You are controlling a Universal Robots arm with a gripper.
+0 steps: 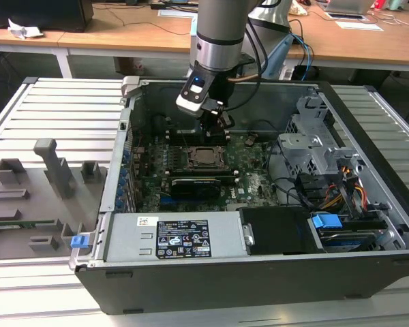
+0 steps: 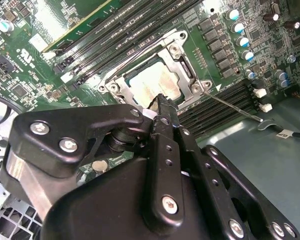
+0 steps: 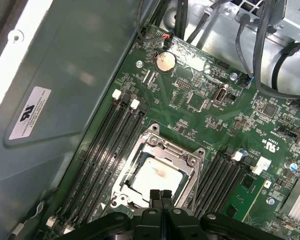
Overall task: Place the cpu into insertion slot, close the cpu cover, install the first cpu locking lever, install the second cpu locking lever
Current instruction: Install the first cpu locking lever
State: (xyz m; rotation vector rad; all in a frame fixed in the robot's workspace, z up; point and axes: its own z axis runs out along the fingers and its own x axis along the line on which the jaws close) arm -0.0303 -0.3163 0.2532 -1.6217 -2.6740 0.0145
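The cpu (image 3: 157, 175) lies in the insertion slot (image 3: 136, 162), with the cpu cover (image 3: 192, 161) down around it. The end effector (image 3: 160, 196), tips pressed together and empty, sits at the cover's near edge. A crooked push could make it slip and scratch the chip.

an open computer case (image 1: 225, 286) sits on a pale grey slatted table (image 1: 54, 102). behind the case run wooden desks (image 1: 123, 34) with papers (image 1: 358, 25); off the case's side, at the exterior view's left, stand grey fixtures (image 1: 51, 167).

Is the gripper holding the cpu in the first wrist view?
No, the cpu lies flat inside the cpu cover, and the gripper is shut with nothing in it.
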